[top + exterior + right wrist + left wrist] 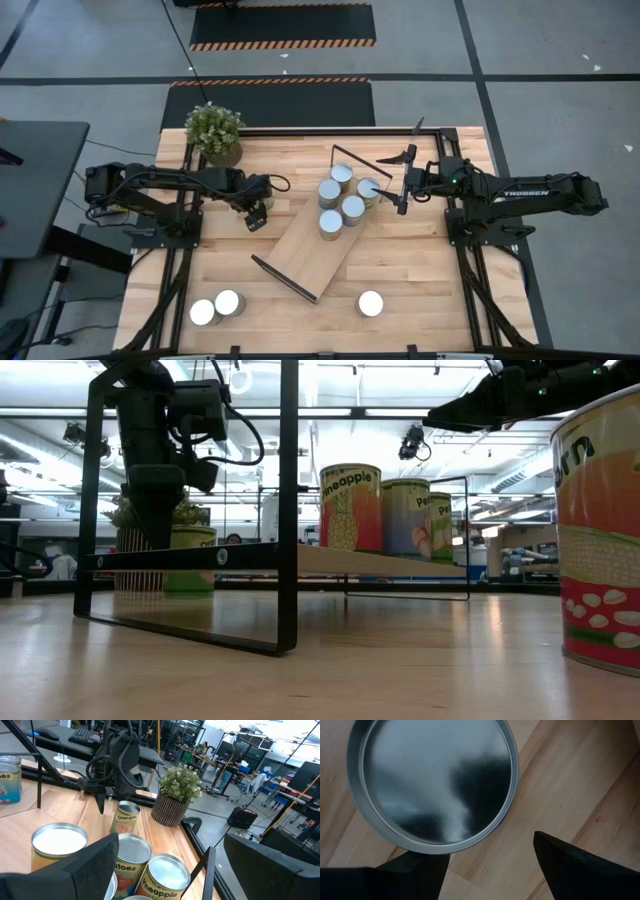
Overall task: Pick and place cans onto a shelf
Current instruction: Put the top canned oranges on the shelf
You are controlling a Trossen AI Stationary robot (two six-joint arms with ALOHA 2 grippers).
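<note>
Left gripper (256, 216) part open, empty, next to the can (126, 818) beside the shelf (300, 252); lift it straight, clear the wire frame. Right gripper (402, 190) spread, empty, above shelf cans.

You're looking at a pale, smooth-grained wooden tabletop (420, 270) carrying a light-wood shelf board (310, 250) with thin matt black wire end frames. The round tins (371, 303) flash shiny silver metal tops and glossy printed paper labels.

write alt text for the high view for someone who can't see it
Seen from above, a slanted shelf on a wooden table holds five cans; the left gripper and right gripper flank it. Three more cans stand near the front edge, a potted plant at the back.
</note>
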